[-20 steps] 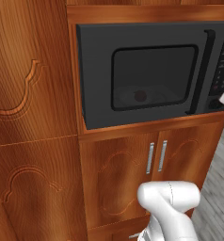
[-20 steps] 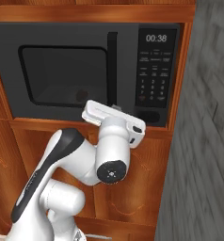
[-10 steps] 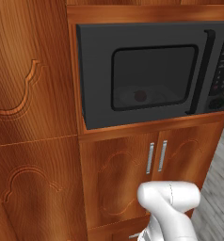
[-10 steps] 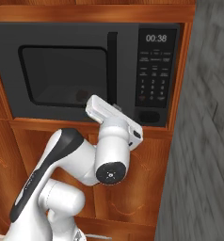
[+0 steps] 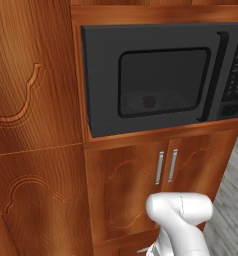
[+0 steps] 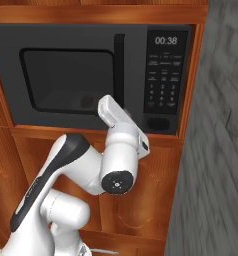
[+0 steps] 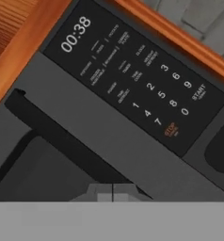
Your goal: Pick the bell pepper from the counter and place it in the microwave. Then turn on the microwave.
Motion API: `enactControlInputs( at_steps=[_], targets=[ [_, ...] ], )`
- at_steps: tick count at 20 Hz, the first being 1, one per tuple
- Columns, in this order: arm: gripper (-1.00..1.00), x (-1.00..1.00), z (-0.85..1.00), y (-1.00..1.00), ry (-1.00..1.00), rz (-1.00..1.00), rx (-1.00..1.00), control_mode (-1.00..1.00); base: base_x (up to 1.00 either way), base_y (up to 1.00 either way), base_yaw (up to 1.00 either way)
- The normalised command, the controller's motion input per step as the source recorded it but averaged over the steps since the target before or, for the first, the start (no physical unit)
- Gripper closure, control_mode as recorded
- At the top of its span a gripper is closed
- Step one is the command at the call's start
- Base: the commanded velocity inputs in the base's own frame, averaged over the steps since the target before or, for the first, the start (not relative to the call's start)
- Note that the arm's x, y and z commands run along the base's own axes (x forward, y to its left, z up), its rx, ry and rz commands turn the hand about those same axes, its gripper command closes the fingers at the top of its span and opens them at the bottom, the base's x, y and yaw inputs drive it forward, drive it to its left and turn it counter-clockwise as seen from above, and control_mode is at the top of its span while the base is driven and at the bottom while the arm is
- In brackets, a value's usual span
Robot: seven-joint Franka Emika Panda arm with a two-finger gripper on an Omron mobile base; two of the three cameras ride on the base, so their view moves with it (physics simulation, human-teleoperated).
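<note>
The microwave (image 5: pixel 103 75) is a black box built into wooden cabinetry, with its door shut. Through the dark window a dim red bell pepper (image 5: pixel 149 102) rests on the turntable; it is also faint in the right base view (image 6: pixel 87 101). My gripper (image 7: pixel 112 192) is shut with nothing in it, close in front of the door's bar handle (image 7: pixel 62 141) and beside the keypad (image 7: pixel 147 89). The display (image 6: pixel 166 40) reads 00:38. In the right base view my white hand (image 6: pixel 122 125) slants up towards the handle (image 6: pixel 119 65). The counter is out of view.
Wooden cabinet doors with two metal pulls (image 5: pixel 166 166) sit under the microwave. A tall carved wooden panel (image 5: pixel 31 125) stands to its left. A grey wall (image 6: pixel 216 150) runs along the right side. My arm's elbow (image 6: pixel 118 180) hangs in front of the lower cabinet.
The hand has tilted more steeply and stayed roughly in place. Its white tip has left the right edge of the left base view. The jaws stay shut.
</note>
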Motion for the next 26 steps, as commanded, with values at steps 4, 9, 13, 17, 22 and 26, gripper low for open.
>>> enactControlInputs(
  at_steps=[4,9,13,17,22,26],
  targets=[
    [1.00,0.00,0.09,-0.14,0.01,0.00,0.17,-1.00,0.00,0.00,0.00],
    [1.00,-0.03,0.02,-0.14,0.00,0.00,0.13,-1.00,0.00,0.00,0.00],
    [1.00,-0.04,0.00,-0.05,0.02,0.00,0.13,-1.00,0.00,0.00,0.00],
    [1.00,0.00,0.00,-0.05,0.02,0.00,0.13,-1.00,0.00,0.00,0.00],
    [1.00,0.00,0.00,-0.03,0.02,0.00,0.05,-1.00,0.00,0.00,0.00],
    [1.00,0.00,0.00,-0.08,0.02,0.00,0.05,-1.00,0.00,0.00,0.00]
  ],
)
